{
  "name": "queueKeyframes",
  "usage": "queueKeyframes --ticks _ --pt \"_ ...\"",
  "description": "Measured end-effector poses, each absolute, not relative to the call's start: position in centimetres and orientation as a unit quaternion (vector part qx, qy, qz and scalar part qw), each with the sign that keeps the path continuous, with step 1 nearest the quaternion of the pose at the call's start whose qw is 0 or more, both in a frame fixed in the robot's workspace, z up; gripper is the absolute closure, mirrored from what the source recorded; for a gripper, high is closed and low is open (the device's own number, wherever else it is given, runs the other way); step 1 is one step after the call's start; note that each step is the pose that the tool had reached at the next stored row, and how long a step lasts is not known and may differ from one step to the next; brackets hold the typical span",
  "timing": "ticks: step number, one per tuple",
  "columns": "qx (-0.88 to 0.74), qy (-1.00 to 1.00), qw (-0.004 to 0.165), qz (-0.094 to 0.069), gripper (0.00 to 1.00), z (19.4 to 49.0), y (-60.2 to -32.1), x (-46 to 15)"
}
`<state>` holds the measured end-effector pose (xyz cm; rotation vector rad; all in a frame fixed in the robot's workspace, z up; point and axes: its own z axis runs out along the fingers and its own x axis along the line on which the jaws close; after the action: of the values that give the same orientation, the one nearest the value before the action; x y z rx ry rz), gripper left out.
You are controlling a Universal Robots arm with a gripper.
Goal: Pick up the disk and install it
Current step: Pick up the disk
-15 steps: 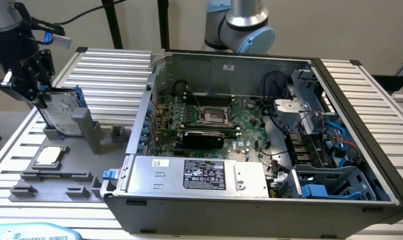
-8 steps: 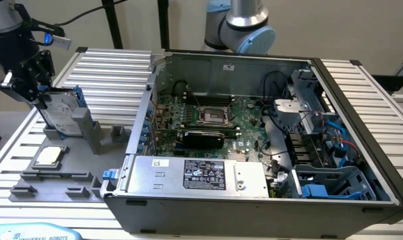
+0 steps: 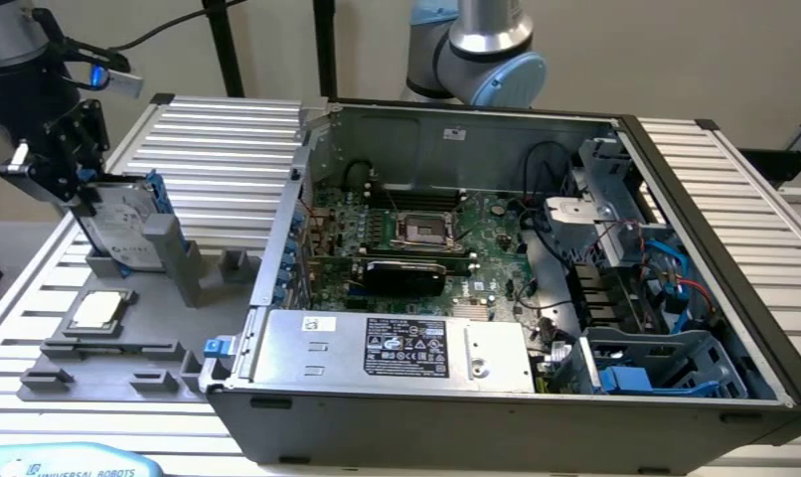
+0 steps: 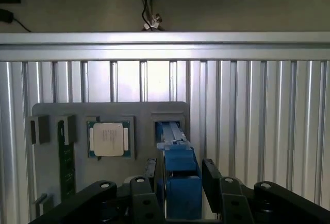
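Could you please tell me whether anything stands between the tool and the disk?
Nothing visible does: the tool sits directly over the disk, straddling its blue edge, while the disk stands upright in the grey holder.

The flat, rectangular, silver-grey metal disk [image 3: 115, 227], edged by a bright blue plastic carrier frame, stands upright on one edge. It sits in the slot of a grey plastic holder [image 3: 178, 260] at the exterior view's left, outside the open computer case [image 3: 507, 422]. Its pale broad face is turned toward the exterior camera. The wrist view shows its blue frame edge-on.
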<state>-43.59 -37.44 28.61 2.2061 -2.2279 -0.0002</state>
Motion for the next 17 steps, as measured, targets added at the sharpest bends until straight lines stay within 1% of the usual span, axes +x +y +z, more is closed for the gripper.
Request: queueKeyframes --ticks 17 --pt "0.709 -0.706 0.005 0.002 0.52 28.42 -37.38 -43.68"
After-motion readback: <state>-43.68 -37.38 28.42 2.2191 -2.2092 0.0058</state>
